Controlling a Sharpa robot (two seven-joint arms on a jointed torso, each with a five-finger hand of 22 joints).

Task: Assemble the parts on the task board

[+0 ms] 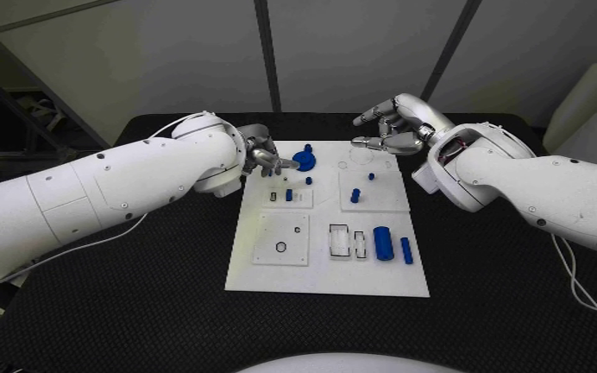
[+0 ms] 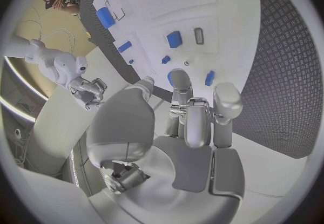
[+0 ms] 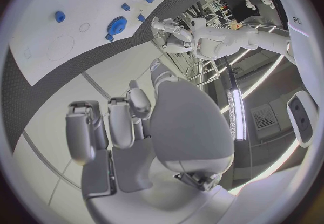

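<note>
**Left hand closest to the blue gear at the board's top edge**

I had the left hand low over the upper left corner of the white board, fingers curled together. A small blue piece sat right at the fingertips, but I could not tell whether it was pinched or only touched. The blue gear lay just to the right of that hand in the frame, flat on the board, so I judged the left arm the nearer one for it. My right hand hovered above the board's upper right corner, fingers loosely apart and holding nothing. Small blue pegs stood mid-board. Toward the lower right, a blue cylinder and a thinner blue pin lay side by side, long axes running up and down the frame.
</note>
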